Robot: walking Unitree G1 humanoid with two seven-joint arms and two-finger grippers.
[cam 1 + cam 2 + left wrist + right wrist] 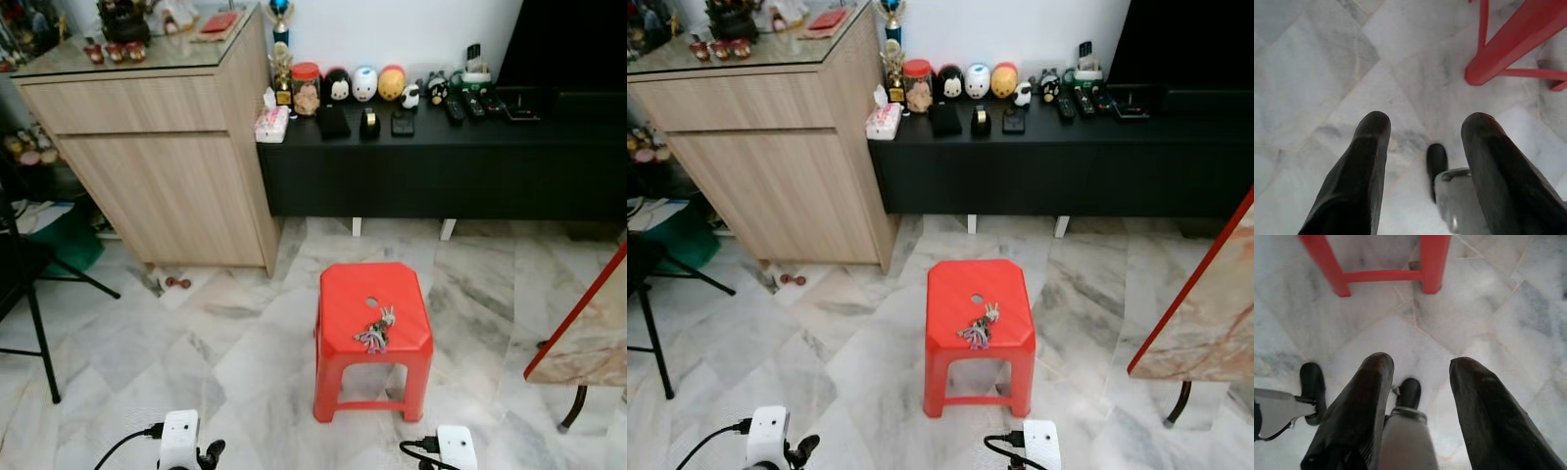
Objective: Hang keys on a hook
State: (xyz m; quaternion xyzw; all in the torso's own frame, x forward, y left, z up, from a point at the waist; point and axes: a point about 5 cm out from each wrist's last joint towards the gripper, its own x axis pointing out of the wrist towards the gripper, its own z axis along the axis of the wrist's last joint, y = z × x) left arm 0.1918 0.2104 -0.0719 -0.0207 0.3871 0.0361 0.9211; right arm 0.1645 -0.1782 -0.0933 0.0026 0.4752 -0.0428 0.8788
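Note:
A bunch of keys (pixel 376 333) lies on the top of a red plastic stool (pixel 343 304) that stands on the marble floor straight ahead; the keys (pixel 978 329) sit near the stool's front edge, below its round hole. My left gripper (pixel 1425 132) hangs low over the floor to the stool's left, open, with nothing between its fingers. My right gripper (pixel 1418 364) hangs over the floor in front of the stool's legs (pixel 1432 264), also open and holding nothing. Both wrists (pixel 179 439) (pixel 456 446) show at the bottom edge of the eye views.
A wooden cabinet (pixel 167 166) stands at the back left, beside a long black low console (pixel 441 157) crowded with small figurines. A black stand's legs (pixel 39 323) are at far left. A red-edged marble table (pixel 588 333) juts in at right.

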